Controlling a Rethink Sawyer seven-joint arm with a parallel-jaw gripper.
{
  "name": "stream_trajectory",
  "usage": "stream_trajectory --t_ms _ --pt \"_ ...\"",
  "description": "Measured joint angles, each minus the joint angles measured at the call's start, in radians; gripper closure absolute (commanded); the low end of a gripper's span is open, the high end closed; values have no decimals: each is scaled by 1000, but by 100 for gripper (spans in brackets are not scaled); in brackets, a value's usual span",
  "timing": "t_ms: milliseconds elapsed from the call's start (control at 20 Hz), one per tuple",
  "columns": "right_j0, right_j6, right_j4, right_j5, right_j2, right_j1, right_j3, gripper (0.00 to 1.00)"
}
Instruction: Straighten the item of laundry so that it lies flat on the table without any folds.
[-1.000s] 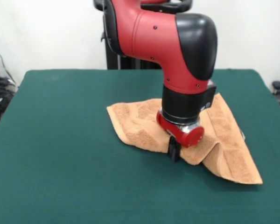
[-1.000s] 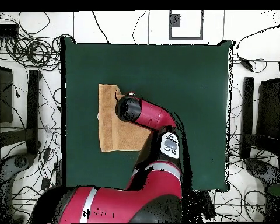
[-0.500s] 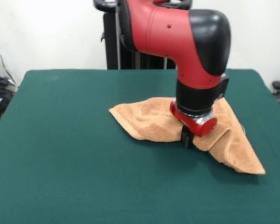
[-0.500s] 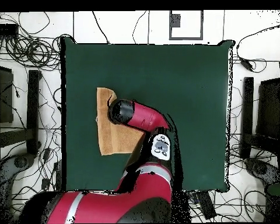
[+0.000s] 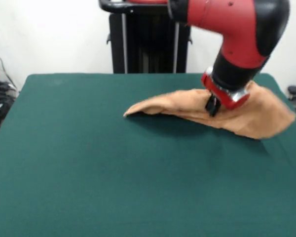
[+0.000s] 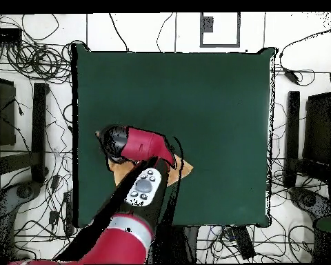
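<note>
Dark green felt table (image 5: 89, 163): orange-tan terry towel (image 5: 177, 106) hangs pinched in the black gripper (image 5: 212, 105), long axis trailing from it toward table centre, one corner resting down.

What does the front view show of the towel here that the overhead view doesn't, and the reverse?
Front only: the towel drawn up into a tent under the gripper, one corner trailing on the table. Overhead only: the whole outline of the table, the cables on the floor around it, and the arm hiding most of the towel. Both: the towel lifted and bunched, not flat, near one table edge.
</note>
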Motion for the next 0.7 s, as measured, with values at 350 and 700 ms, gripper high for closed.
stream_trajectory --t_ms 350,700 --pt "57 42 -43 152 -130 0 -15 100" --pt "16 42 -144 -79 -238 70 -71 100"
